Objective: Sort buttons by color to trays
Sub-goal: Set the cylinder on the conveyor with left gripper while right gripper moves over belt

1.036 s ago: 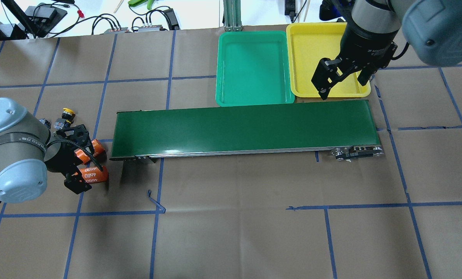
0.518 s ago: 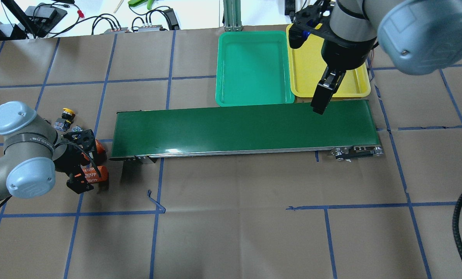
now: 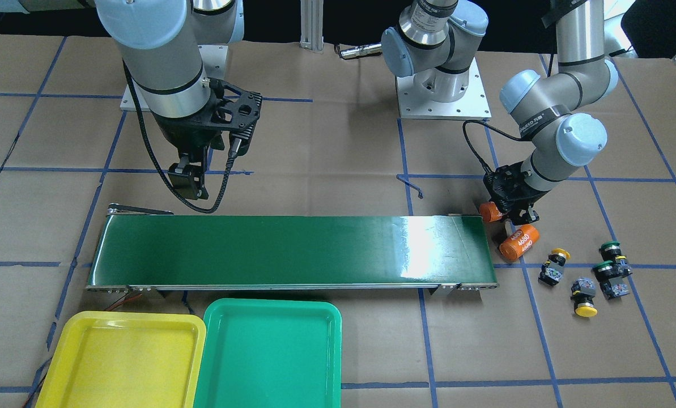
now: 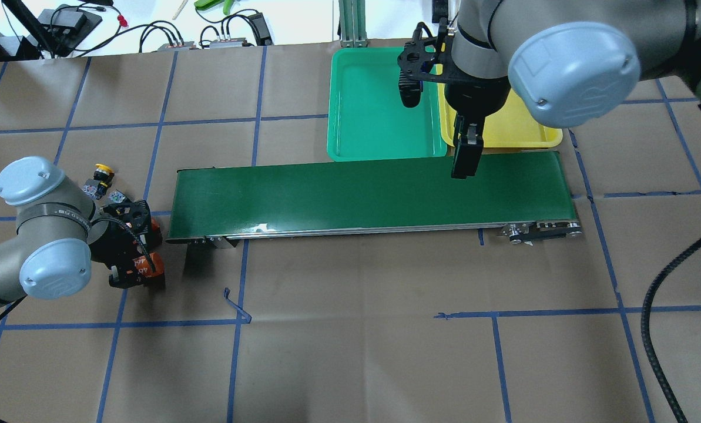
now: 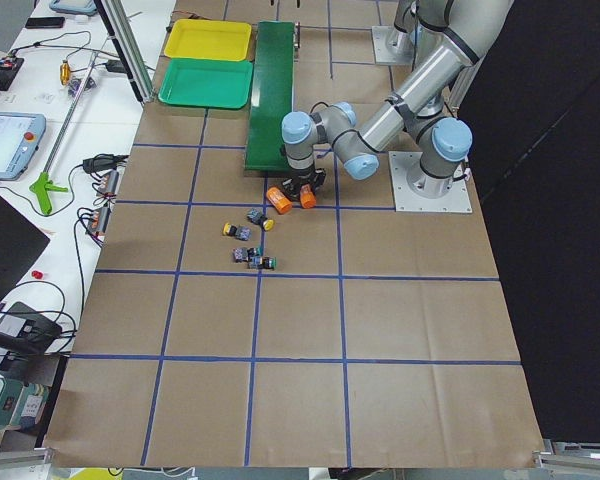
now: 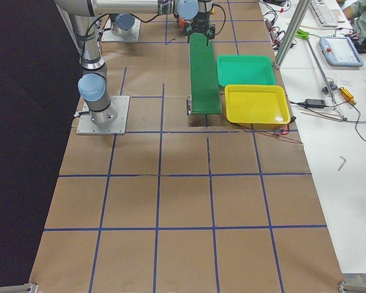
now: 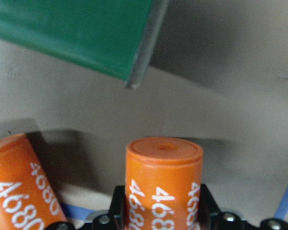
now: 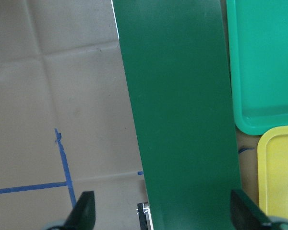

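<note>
I am clamping my left hand (image 3: 507, 208) on an orange cylinder (image 7: 164, 177), right hand (image 4: 463, 167) hanging apart over the belt (image 4: 356, 194); the cylinder needs lifting next.

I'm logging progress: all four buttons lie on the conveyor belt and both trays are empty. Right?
No. The buttons lie on the table past the conveyor belt's end, not on it, as the exterior front-facing view shows. The yellow tray and green tray are indeed empty.
</note>
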Controlling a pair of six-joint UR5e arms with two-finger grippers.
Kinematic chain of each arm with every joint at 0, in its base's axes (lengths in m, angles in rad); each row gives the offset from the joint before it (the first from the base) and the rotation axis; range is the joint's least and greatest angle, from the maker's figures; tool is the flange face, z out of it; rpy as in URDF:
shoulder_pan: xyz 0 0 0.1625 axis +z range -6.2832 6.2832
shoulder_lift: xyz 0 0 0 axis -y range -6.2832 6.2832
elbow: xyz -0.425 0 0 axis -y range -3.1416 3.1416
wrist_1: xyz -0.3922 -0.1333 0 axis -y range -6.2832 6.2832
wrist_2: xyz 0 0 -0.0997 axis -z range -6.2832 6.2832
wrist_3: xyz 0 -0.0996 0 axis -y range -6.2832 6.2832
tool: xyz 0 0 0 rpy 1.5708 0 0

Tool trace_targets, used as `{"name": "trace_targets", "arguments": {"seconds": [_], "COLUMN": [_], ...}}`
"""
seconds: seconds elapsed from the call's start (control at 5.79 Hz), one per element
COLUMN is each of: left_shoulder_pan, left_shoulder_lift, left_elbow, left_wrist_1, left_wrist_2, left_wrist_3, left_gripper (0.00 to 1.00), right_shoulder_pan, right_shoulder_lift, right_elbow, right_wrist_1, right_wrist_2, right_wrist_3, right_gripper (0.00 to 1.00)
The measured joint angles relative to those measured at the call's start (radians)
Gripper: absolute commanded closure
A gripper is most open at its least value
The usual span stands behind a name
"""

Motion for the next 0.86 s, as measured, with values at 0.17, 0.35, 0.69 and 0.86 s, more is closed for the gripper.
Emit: {"name": "trace_targets", "arguments": {"seconds": [0.17,0.35,0.69,0.86], "left_shoulder_pan": [-0.005,-0.018,-0.049,-0.093], "left_shoulder_lift": [0.010,0.026,0.027,0.024], "left_elbow": [0.018,0.071,0.250,0.316], "left_wrist_1": [-0.003,-0.051,-0.253,-0.322], "left_wrist_2": [-0.001,-0.004,-0.029,-0.047], "left_wrist_3": [0.006,0.010,0.058,0.062], "left_gripper": [1.00,1.00,1.00,1.00], "right_shoulder_pan": [0.009,0.011,0.012,0.012], "right_shoulder_lift": [0.013,0.019,0.021,0.022], "right_elbow": [0.001,0.002,0.010,0.026], "right_wrist_1": [-0.026,-0.032,-0.034,-0.046], "right_wrist_2": [0.001,0.001,0.001,0.001], "right_wrist_3": [-0.010,-0.012,-0.015,-0.034], "right_gripper": [0.00,0.00,0.00,0.00]}}
